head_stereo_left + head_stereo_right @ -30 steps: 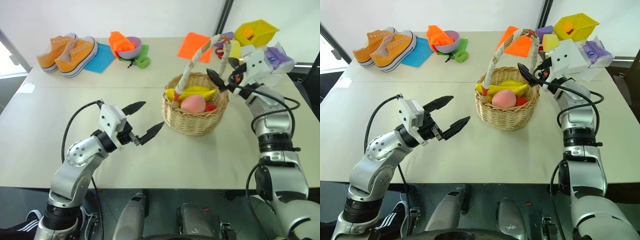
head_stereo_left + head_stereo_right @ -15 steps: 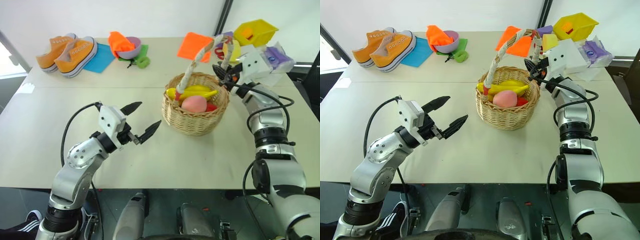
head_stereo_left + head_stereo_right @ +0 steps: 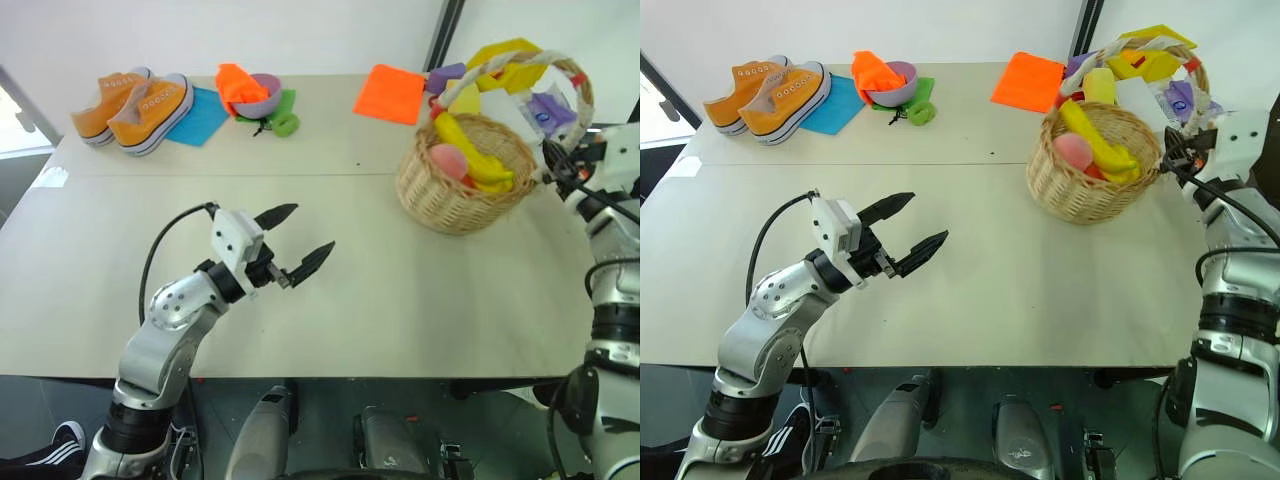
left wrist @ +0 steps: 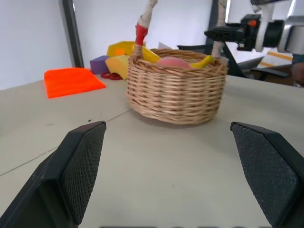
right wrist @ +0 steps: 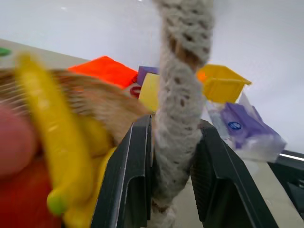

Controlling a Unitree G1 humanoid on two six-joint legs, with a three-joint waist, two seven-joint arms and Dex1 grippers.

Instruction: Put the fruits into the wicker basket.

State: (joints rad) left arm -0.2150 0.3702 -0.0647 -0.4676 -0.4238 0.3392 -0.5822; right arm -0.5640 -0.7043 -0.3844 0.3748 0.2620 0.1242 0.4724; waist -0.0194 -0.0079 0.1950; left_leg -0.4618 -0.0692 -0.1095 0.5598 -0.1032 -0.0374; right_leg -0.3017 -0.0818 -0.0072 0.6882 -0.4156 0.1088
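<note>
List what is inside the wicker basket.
The wicker basket holds a yellow banana, a pink peach and something red, mostly covered. Its bottom is hidden by them.

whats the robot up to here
The right gripper is clamped on the handle of the wicker basket, which sits tilted near the table's right edge. The banana and the peach are already inside it. The left gripper hovers open over the middle of the table, holding nothing.
</note>
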